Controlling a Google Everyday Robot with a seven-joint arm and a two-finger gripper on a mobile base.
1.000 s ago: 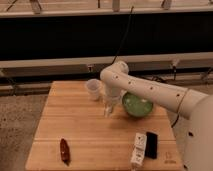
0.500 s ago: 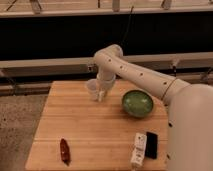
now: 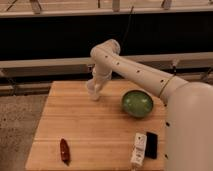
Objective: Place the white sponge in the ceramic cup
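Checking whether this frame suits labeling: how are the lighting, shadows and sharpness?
Camera view: soft and slightly blurred throughout; even warm light on the wooden table, only faint shadows; background band very dark. The gripper at the table's far edge blends with the ceramic cup there; green bowl shows mild sheen.

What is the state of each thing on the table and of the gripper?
Gripper: low over the table's far left part, at the cup's place.
Cup: mostly hidden behind the gripper; contents cannot be seen.
Sponge: not visible.
Green bowl: upright, right of the gripper, apart from it.
White bar: lying flat at the near right.
Black bar: lying flat beside the white bar.
Red object: lying at the near left.
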